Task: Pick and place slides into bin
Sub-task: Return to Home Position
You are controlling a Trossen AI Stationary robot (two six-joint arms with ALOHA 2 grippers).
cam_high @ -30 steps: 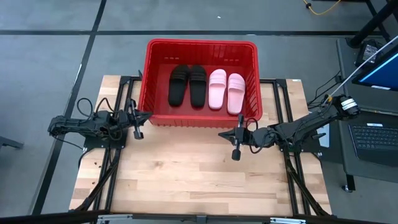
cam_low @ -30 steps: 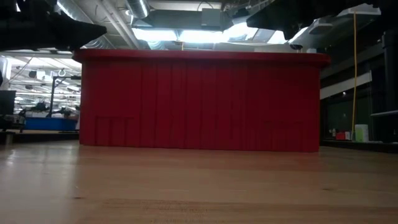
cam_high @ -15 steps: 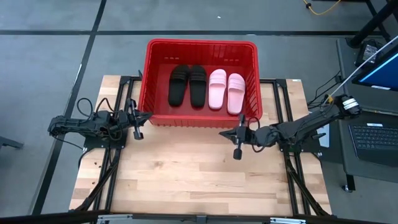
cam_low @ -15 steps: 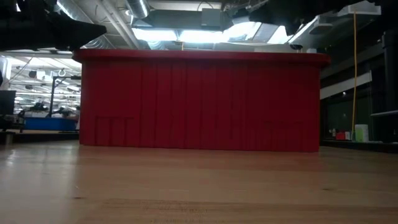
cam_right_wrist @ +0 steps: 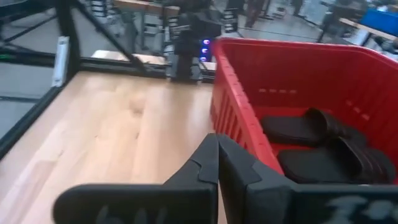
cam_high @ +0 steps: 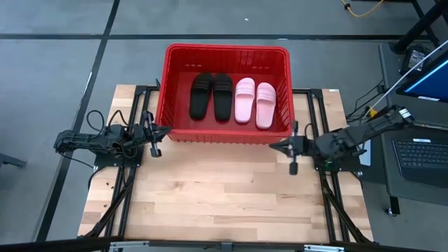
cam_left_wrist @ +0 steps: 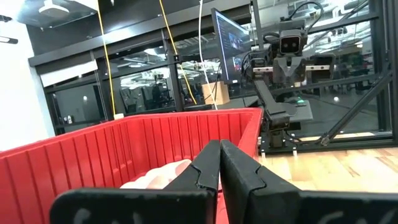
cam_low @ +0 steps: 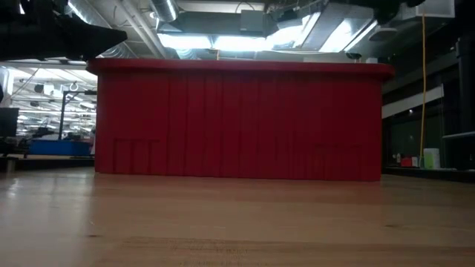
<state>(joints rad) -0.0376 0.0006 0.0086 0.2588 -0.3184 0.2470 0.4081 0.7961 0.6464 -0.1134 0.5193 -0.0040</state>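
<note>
1. We see the bin (cam_high: pixel 227 49) standing at the far middle of the table (cam_high: pixel 210 192), with its far part reaching past the table's far edge.
2. All four slides lie inside the bin, side by side in one row with their straps up. The black slides (cam_high: pixel 222 95) take the left half and the pink slides (cam_high: pixel 244 100) the right half. The inner black one and the inner pink one lie close together, and the outer pink one sits a little nearer the bin's near wall than its mate.
3. The left claw (cam_high: pixel 163 129) hangs high over the table's left side, just beside the bin's near left corner, and points across toward the right arm. In its wrist view we find the two fingers (cam_left_wrist: pixel 208 163) pressed together along their length with nothing between them, so it is clenched on nothing. Beyond them are the bin's red wall and part of a pink slide.
4. The right claw (cam_high: pixel 274 147) hangs high over the table near the bin's near right corner, apart from the wall, and points toward the left arm. Its wrist view shows its fingers (cam_right_wrist: pixel 205 163) meeting as well, clenched on nothing, with the black slides lying in the bin past them.
5. In the low view the bin's near wall stands flat on the table and hides the slides behind it.
</note>
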